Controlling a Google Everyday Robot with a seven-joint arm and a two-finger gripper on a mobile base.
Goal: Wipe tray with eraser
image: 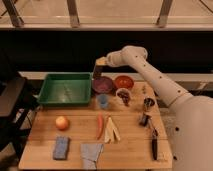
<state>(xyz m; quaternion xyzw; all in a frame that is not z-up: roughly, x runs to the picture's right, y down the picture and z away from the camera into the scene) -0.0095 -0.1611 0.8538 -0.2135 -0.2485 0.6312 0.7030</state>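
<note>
closed gripper [97,73] hangs over purple bowl [103,85] beside tray [65,91].

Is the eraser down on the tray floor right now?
No, the pincer holds the eraser up by the tray's far right corner, next to the purple bowl.

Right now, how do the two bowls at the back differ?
The purple bowl is darker and looks wider than the orange-red bowl. The purple bowl sits next to the green tray; the orange-red bowl is further from it. The gripper hangs by the purple bowl's tray-side rim, not over the orange-red bowl. Both are round and upright.
</note>
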